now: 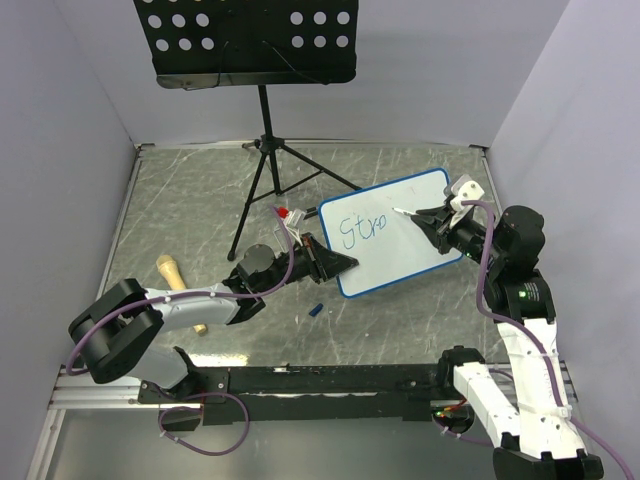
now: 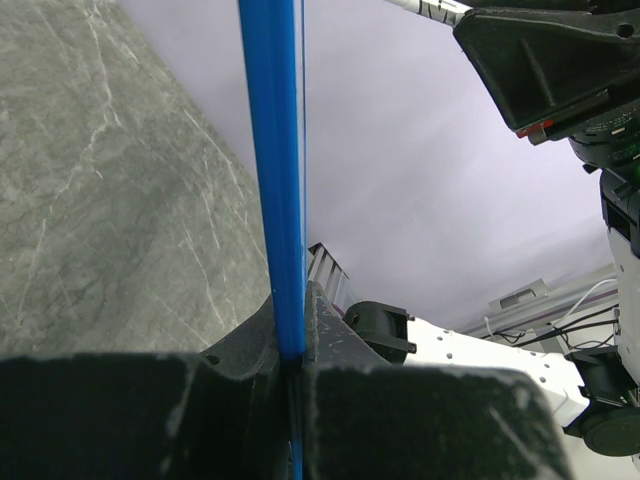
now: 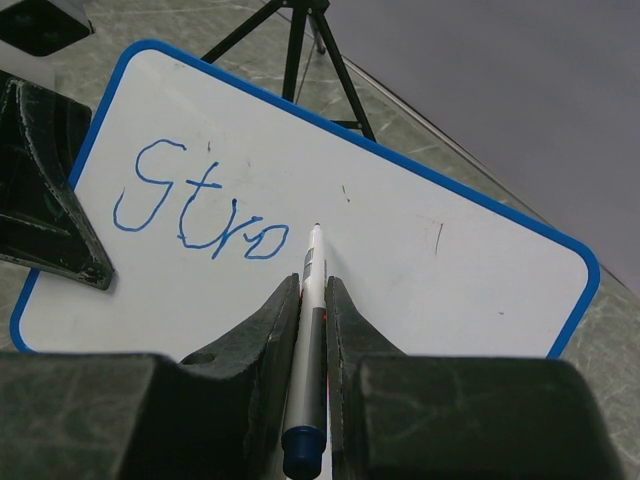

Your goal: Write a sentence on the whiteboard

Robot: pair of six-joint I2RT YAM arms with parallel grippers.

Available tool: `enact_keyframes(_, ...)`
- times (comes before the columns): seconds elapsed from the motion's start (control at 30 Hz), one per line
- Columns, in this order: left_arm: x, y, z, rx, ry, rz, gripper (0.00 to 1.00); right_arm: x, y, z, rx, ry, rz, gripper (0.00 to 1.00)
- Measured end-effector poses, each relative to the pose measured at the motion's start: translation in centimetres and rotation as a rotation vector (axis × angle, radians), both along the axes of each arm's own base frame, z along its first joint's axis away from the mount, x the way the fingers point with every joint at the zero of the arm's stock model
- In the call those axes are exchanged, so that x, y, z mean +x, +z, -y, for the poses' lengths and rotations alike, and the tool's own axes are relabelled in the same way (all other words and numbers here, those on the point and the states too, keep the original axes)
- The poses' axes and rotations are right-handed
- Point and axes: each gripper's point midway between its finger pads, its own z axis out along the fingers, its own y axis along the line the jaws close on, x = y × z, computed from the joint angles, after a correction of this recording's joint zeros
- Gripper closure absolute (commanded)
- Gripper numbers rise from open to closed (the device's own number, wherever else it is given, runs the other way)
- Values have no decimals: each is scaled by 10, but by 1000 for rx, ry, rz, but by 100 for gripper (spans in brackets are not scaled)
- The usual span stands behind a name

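The left pincer (image 1: 335, 262) pinches the lower left edge of the blue-framed board (image 1: 400, 235), which stands tilted over the right half of the grey surface (image 1: 190, 200). The right pincer (image 3: 312, 284) is clamped on a marker (image 3: 316, 255). The marker's tip sits at the white face just right of the blue lettering (image 3: 200, 205), which reads "Stro".

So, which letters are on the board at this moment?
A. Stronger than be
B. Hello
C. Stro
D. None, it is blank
C: the right wrist view shows blue writing reading "Stro" on the board, with the pen tip just past the "o" and nothing written after it.
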Motion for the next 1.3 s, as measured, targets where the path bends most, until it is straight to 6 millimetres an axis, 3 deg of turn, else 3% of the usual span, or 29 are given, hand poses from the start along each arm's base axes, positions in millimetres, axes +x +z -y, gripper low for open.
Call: enact_keyframes(1.3,2,1,-1,-1,2,2,99,8,-10,-1,-13,26,-28,100)
